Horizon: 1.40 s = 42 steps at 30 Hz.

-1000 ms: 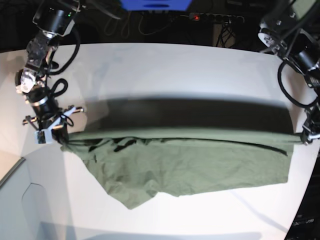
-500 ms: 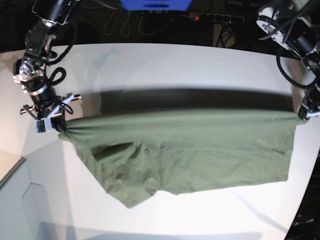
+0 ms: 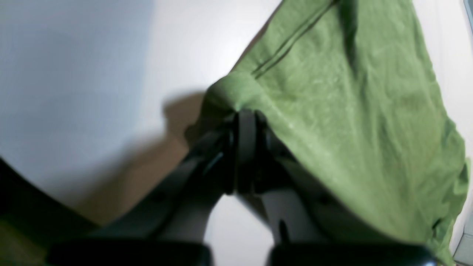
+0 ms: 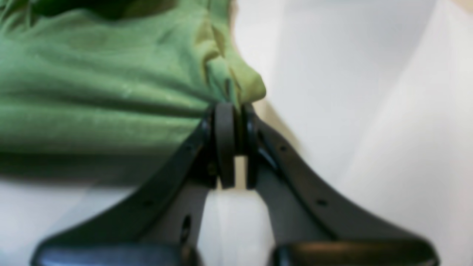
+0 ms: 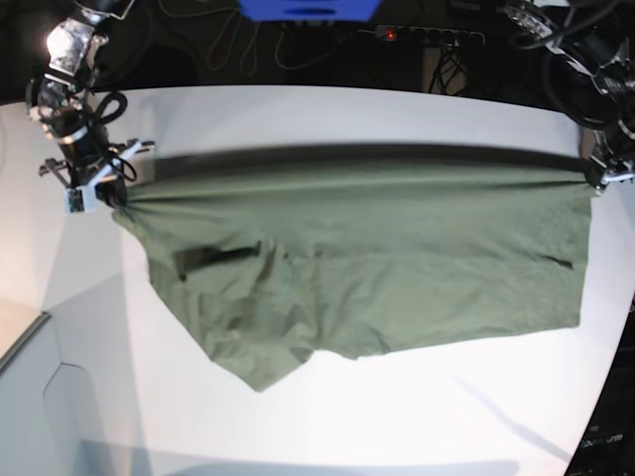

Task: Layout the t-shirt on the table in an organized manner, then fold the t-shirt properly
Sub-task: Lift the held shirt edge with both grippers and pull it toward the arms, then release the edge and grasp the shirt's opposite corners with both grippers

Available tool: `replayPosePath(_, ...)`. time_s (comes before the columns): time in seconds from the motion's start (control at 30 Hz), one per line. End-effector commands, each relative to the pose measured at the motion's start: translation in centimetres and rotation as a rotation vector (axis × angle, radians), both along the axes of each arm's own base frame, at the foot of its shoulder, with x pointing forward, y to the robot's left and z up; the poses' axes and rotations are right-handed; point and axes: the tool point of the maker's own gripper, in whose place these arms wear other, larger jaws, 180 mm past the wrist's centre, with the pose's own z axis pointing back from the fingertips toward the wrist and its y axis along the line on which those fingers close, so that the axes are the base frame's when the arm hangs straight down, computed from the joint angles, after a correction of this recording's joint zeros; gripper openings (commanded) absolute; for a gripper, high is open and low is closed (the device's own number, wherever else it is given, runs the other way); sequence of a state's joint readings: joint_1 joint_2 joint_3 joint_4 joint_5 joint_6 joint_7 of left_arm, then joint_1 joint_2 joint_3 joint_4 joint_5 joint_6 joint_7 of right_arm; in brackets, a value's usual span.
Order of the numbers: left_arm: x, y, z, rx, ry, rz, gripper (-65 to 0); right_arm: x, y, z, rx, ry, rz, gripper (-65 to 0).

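Both hands have carried the t-shirt (image 5: 367, 268) toward twelve o'clock, left hand (image 5: 605, 176) at three and right hand (image 5: 99, 190) at nine each pinched shut on a corner, cloth stretched between them across the desk (image 5: 327, 114).

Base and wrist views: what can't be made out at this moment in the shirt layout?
- Left gripper, base view: cut by the frame edge; jaws unreadable.
- Collar and sleeves of the t-shirt: lost in bunched folds.
- Cloth between the right gripper fingers, wrist view: blurred.
- Table under the shirt: covered.
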<state>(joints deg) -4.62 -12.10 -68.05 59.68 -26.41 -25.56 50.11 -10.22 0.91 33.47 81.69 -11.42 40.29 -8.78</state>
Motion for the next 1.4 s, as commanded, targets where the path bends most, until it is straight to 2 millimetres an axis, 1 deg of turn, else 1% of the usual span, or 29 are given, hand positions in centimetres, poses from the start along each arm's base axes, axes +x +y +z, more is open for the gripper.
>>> replayPosePath(0.0,0.7,1.8,1.8,0.057,-0.048,0.024,-65.0,0.2,-0.7,0.9,-0.013,-0.037,-0.006,-65.0)
replayPosePath(0.2,0.6,1.5,1.6,0.049,-0.044,0.023,-65.0,-2.7,-0.6,-0.7,-0.012,0.032,-0.002,-65.0)
replayPosePath(0.33,-0.2,1.0,0.8,0.040,-0.025,0.021,-65.0,-4.3,-0.6,-1.5,-0.012,0.066,-0.005,-65.0)
replayPosePath(0.47,-0.5,0.9,0.5,0.036,-0.013,0.020,-65.0,-5.9,0.0,-2.2,0.002,0.098,-0.011,-65.0)
replayPosePath(0.57,-0.5,0.2,0.1,0.023,-0.013,0.019,-65.0,-7.2,0.5,-2.9,0.015,0.124,-0.015,-65.0)
replayPosePath(0.7,-0.4,0.1,0.2,0.021,-0.013,0.013,-65.0,-8.3,0.7,-3.3,0.021,0.147,-0.017,-65.0)
replayPosePath(0.8,-0.4,0.1,0.2,0.021,-0.014,0.013,-65.0,-8.4,0.5,-2.9,0.007,0.141,-0.018,-65.0)
replayPosePath(0.83,-0.4,0.1,0.2,0.021,-0.014,0.013,-65.0,-8.8,0.0,-2.8,-0.001,0.144,-0.026,-65.0)
replayPosePath(0.9,-0.4,0.1,0.2,0.021,-0.014,0.013,-65.0,-8.9,-0.4,-2.1,-0.019,0.134,-0.029,-65.0)
replayPosePath(0.97,-0.6,0.2,0.1,0.021,-0.009,0.014,-65.0,-9.2,-0.4,-1.7,-0.030,0.132,-0.025,-65.0)
replayPosePath(1.03,-1.2,0.2,-0.2,0.021,0.003,0.014,-65.0,-9.6,-0.4,-1.5,-0.038,0.136,-0.019,-65.0)
replayPosePath(1.1,-1.4,-0.3,-0.5,0.006,0.015,0.007,-65.0,-9.7,0.1,-1.5,-0.029,0.132,-0.023,-65.0)
replayPosePath(1.2,-1.8,-0.8,-0.9,-0.022,0.048,-0.018,-65.0,-10.1,0.2,-1.6,-0.025,0.140,-0.026,-65.0)
replayPosePath(1.3,-2.8,-0.7,-1.2,-0.023,0.071,-0.022,-65.0,-10.4,0.4,-1.7,-0.022,0.144,-0.028,-65.0)
replayPosePath(1.37,-2.8,-0.5,-0.8,-0.009,0.068,-0.023,-65.0,-10.6,0.7,-1.8,-0.015,0.148,-0.031,-65.0)
